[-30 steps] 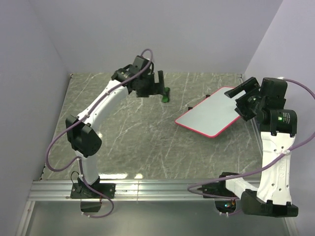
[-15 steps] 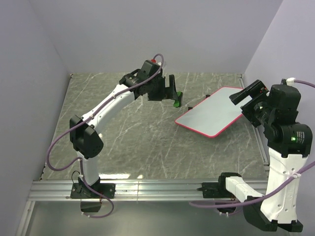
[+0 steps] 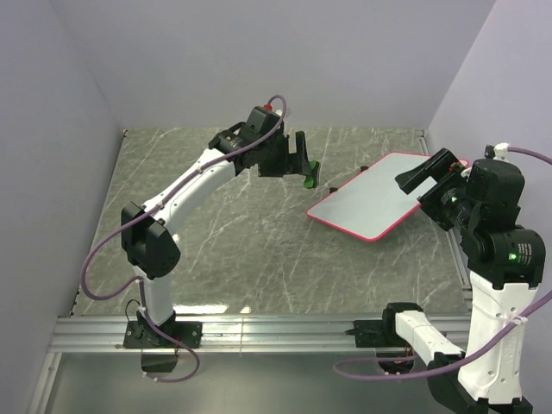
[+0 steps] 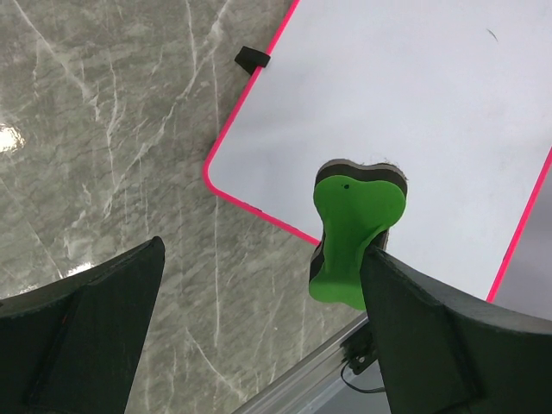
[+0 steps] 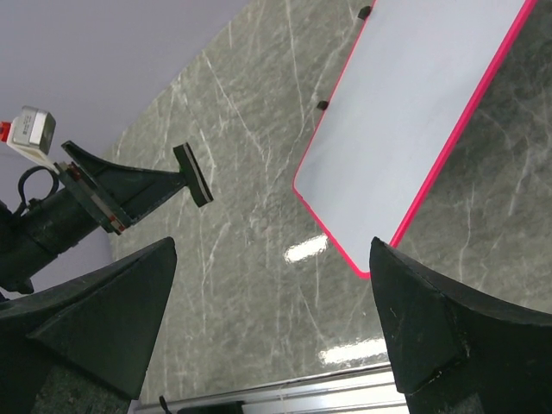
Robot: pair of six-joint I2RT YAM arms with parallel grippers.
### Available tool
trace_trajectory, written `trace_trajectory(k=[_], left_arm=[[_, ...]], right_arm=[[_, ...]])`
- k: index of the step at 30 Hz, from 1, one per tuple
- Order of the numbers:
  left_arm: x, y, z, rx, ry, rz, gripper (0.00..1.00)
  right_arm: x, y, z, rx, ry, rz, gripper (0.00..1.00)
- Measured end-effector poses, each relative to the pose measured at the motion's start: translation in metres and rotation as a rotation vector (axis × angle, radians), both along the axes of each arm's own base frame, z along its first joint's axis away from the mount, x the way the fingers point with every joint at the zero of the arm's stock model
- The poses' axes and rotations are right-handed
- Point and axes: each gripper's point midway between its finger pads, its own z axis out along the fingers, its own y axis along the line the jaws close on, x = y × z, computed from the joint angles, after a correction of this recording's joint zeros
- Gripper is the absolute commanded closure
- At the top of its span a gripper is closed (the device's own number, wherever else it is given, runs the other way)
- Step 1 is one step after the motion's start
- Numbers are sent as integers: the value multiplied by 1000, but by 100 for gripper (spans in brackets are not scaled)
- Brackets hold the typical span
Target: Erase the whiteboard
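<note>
Since a second ago the left gripper (image 4: 263,252) has swung right toward the whiteboard (image 3: 371,203). Its jaws are apart and the green eraser (image 4: 352,228), peanut-shaped foam, leans on only one finger, so pressing may knock it loose. The smooth, pink-rimmed board lies on the marbled surface (image 3: 241,241) at the right and could slide, because the right gripper (image 5: 274,246) has its jaws apart and holds nothing.
</note>
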Motion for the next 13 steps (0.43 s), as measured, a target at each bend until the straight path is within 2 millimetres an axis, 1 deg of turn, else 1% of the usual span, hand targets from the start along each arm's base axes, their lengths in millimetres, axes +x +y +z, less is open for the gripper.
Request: trace_trajectory(k=[5,13], left_arm=[[0,0,1,-4,-7,-1,1],[1,-1,3,-12,-19,-3,1]], right_arm=[[-3,1,-3,-1,-5,6,0],[-11,0,4,-20,-45,15,0]])
